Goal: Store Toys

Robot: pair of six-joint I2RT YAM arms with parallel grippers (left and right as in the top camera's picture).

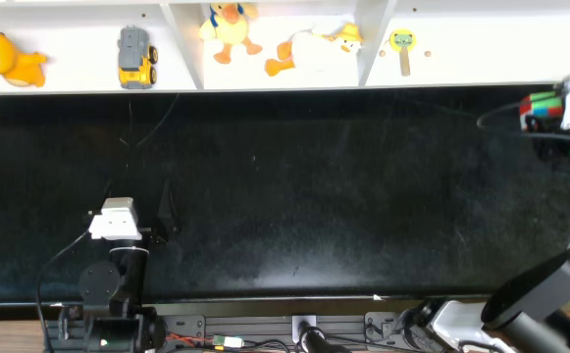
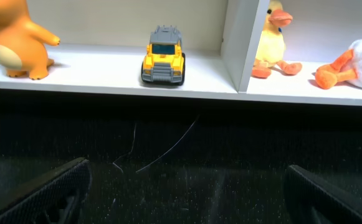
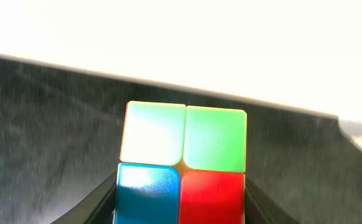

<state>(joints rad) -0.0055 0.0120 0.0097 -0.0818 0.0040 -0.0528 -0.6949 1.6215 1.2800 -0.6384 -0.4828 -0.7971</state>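
puzzle cube (image 3: 183,163), clamped in the right gripper (image 3: 182,210) at the far right of the worktop (image 1: 314,196), close to the shelf (image 1: 78,90), apparently bound for a compartment like the toy truck (image 2: 164,56); left gripper (image 2: 181,196), released and empty, near left.

A black table (image 1: 314,196) fills the middle of the frame, and a white shelf (image 1: 78,83) runs along the top edge. In the shelf's left compartment stand an orange figure (image 1: 8,59) and a yellow truck (image 1: 137,57). The middle one holds a yellow duck (image 1: 230,29) and a white duck (image 1: 314,49), and the right one a small green toy (image 1: 403,47).
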